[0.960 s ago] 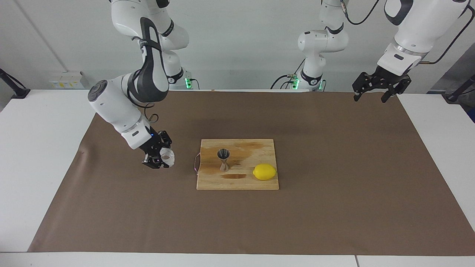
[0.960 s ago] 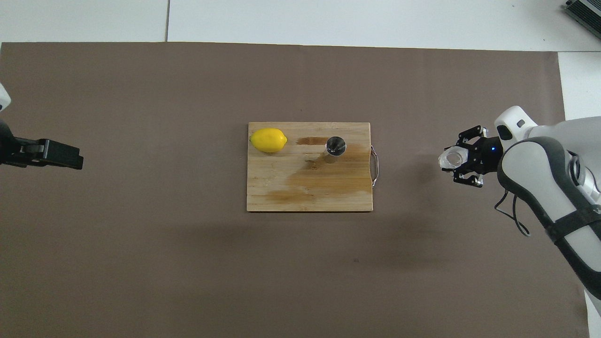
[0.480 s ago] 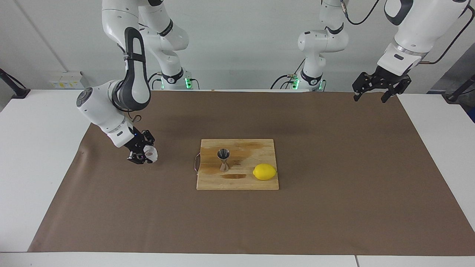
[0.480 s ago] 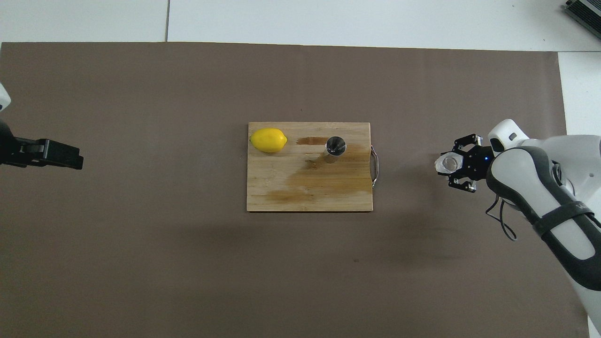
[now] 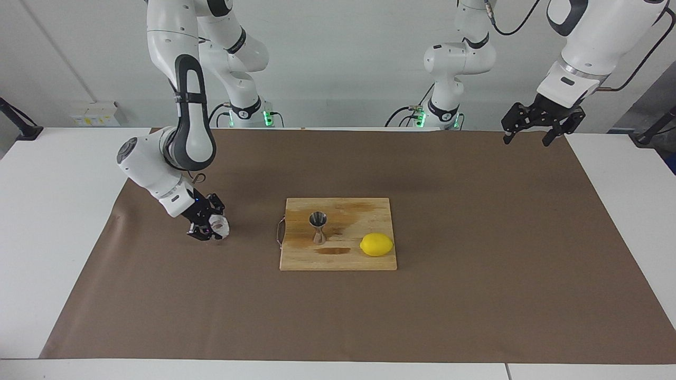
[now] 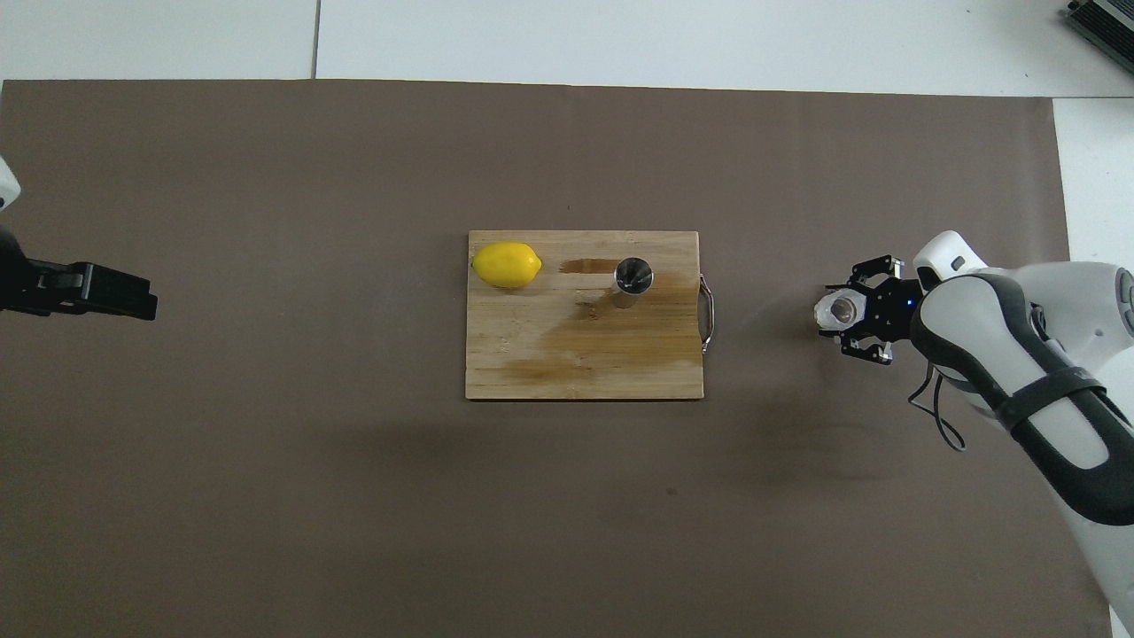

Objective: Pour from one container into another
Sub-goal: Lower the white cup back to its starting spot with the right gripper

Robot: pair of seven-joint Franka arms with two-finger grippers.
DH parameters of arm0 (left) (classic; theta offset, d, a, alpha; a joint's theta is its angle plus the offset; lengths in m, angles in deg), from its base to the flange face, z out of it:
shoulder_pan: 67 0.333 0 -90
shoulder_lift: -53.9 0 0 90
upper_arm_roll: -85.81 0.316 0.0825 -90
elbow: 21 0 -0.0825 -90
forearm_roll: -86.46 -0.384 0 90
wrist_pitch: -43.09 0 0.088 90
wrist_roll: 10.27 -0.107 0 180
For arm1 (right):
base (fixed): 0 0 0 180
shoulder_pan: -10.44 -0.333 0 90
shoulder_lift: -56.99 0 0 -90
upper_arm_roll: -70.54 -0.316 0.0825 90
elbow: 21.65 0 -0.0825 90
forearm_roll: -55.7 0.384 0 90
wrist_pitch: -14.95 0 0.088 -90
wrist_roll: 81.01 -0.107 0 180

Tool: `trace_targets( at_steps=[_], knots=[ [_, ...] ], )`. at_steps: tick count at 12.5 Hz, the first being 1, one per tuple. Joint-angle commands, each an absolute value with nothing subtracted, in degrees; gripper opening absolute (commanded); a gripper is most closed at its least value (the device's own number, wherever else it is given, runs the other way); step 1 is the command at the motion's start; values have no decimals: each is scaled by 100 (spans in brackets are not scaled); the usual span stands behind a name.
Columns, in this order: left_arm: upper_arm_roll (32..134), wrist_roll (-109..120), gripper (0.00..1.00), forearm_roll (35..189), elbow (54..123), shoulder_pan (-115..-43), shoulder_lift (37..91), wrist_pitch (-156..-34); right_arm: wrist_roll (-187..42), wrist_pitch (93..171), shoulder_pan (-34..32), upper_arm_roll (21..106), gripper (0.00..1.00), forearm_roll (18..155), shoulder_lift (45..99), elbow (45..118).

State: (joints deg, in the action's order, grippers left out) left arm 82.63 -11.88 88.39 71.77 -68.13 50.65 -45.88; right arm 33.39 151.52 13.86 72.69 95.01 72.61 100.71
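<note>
Right claw [image 5: 214,228] you see around the glass cup [image 5: 219,226] low over the bench, grip unclear; left claw [image 5: 533,128] waits wide, jigger [image 5: 318,227] on board.

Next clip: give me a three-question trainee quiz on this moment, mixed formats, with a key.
1. True or false: the jigger stands upright on the cutting board.
2. The lemon lies on: A) the brown mat B) the cutting board C) the white tabletop.
3. Fill in: the faceted glass cup is at the ___ gripper, while the left gripper waits open.

Key: 1 true; 2 B; 3 right.
</note>
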Motion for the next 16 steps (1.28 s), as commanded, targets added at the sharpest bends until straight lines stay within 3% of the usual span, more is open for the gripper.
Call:
trace_targets(
  at_steps=[1,4,7,13,16],
  knots=[
    [8247,-1256,100,8752,7208,-6779,4995,-4506,3492,15162,1413,7221,100,9683,7220,10034],
    [8247,-1256,100,8752,7208,-6779,5003,-4506,2600,14558,1325,7247,100,9525,6755,10034],
    [8247,-1256,100,8752,7208,-6779,5003,-4506,854,14126,1317,7229,100,8492,6289,10026],
    [8247,-1256,100,8752,7208,-6779,5003,-4506,-2821,13915,825,7194,100,6635,6182,9868],
    [8247,-1256,100,8752,7208,-6779,4995,-4506,-4720,13354,798,7185,100,5880,6130,9701]
  ],
)
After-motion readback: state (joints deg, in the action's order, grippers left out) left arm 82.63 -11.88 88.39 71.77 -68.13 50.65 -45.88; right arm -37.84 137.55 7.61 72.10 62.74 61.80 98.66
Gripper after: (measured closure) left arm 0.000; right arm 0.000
